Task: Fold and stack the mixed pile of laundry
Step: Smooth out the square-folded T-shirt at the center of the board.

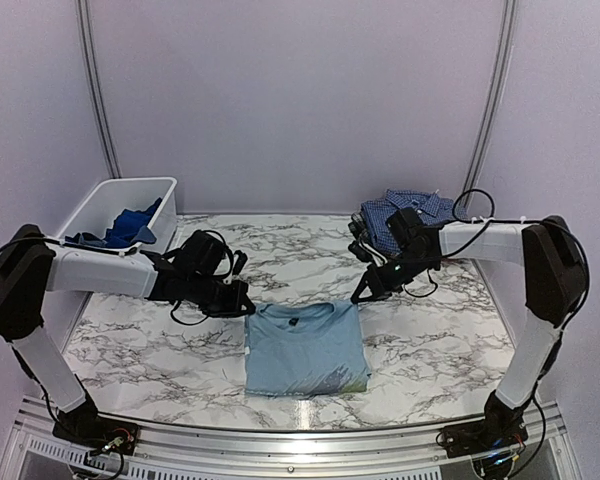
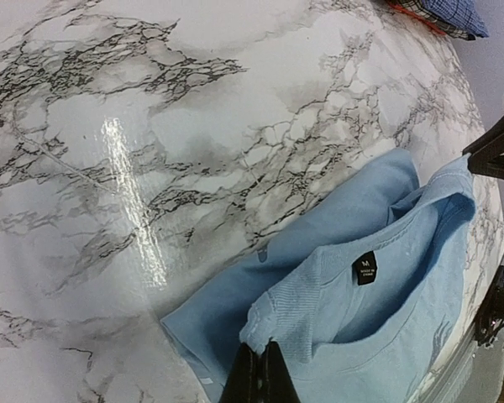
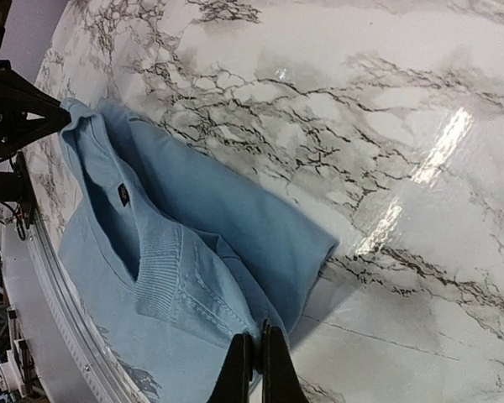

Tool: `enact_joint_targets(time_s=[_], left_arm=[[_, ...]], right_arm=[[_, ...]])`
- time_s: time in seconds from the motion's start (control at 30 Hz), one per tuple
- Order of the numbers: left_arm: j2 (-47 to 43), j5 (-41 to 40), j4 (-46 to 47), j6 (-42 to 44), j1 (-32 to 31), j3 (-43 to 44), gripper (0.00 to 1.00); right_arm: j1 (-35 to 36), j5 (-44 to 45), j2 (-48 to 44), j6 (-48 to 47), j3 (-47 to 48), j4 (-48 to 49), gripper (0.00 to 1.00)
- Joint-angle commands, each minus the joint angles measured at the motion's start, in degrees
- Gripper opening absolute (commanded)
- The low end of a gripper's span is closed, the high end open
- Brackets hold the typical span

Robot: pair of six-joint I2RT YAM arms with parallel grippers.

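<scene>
We've got the left gripper (image 1: 246,304) and right gripper (image 1: 359,296), jaws clamped on the shoulders of the light blue T-shirt (image 1: 305,352), folded by the front edge of the glossy marbled bench (image 1: 280,250). Lilac walls (image 1: 300,100) behind; navy check shirt (image 1: 412,212) far-right corner.

Worktop (image 1: 450,320): glossy marble-pattern surface. Light blue T-shirt (image 1: 305,348): matt knit cloth, ribbed collar. Bin (image 1: 92,208): smooth white plastic.

White plastic bin (image 1: 92,208) at far left, marble-patterned table (image 1: 300,250), pale backdrop (image 1: 300,100)
</scene>
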Motion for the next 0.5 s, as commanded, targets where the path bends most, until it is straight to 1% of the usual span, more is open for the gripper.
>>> enact_joint_targets(time_s=[0.0,0.1,0.23,0.3,0.4,0.47], left_arm=[[1.89,-5.48,-1.34,-0.81,-0.01,-0.06,0.00],[0.86,-7.44,-1.58,-1.64,-0.01,-0.72,0.00],[-1.82,-5.79,-1.57,-0.77,-0.01,-1.02,0.00],[-2.62,-6.54,-1.86,-0.45,-0.01,-1.18,0.00],[-1.71,-7.75,-2.03,-0.95,0.54,-1.34,0.00],[-0.07,-8.70,-2.15,-1.05,0.76,-0.82,0.00]], right_arm=[[-0.23,1.27,3.87,0.27,0.93,1.11,0.00],[-0.15,0.78,4.99,1.70,1.74,2.12,0.00],[0.01,1.20,3.46,2.46,2.72,1.59,0.00],[0.01,1.77,2.66,2.48,2.92,1.28,0.00],[-0.07,3.41,2.98,2.88,3.68,1.79,0.00],[-0.06,4.12,4.83,3.00,4.47,2.26,0.00]])
